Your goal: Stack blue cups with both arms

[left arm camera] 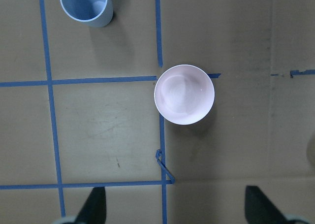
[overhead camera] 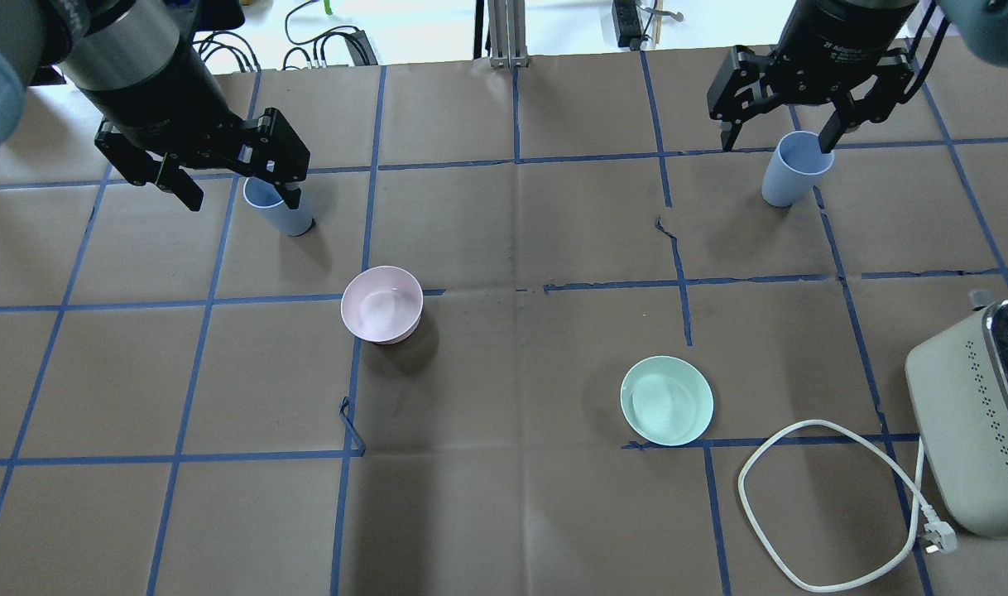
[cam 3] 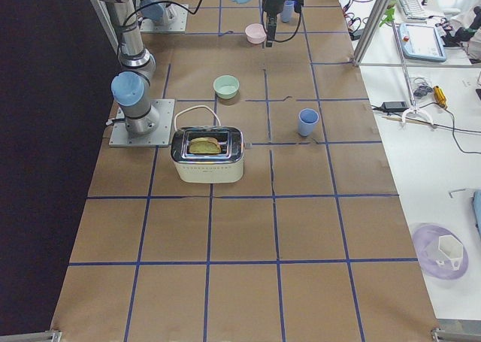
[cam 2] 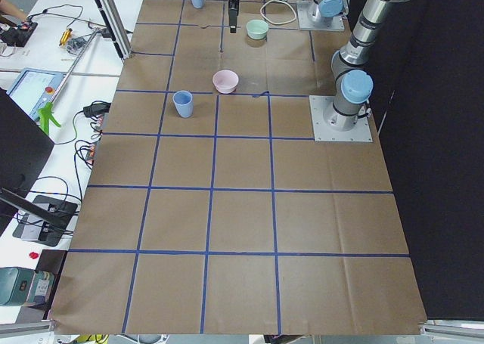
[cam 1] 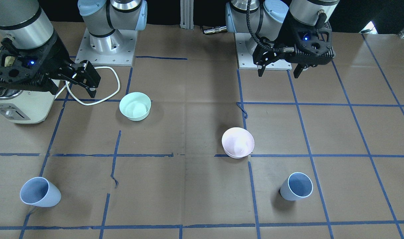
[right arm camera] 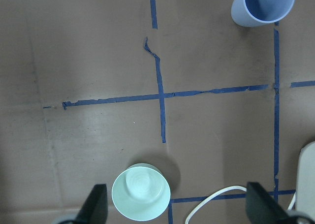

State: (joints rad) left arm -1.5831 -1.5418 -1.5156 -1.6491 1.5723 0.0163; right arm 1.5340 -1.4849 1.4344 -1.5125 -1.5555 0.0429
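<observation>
L gripper (cam 1: 278, 73): jaws wide apart, holding nothing, raised over table (cam 1: 202, 186) close to own base. L blue cup (cam 1: 296, 186) upright on far side of table, ahead of L gripper and well apart; pink bowl (cam 1: 237, 142) between the two, slightly to the right. R gripper (overhead camera: 775, 146): also spread wide, nothing held, raised. R blue cup (cam 1: 39, 193) upright on far side, ahead of R gripper, well apart. Cups well apart from each other, bare brown paper w/ blue tape grid between; each abt one grid row in from far edge. Green bowl (cam 1: 135, 105) nearer the bases, on R side. Bowls and cups mouth-up. Toaster (cam 3: 207, 161) at R end w/ bread (cam 3: 201, 144) in slots, white cord (cam 1: 118, 83) looped beside it.
</observation>
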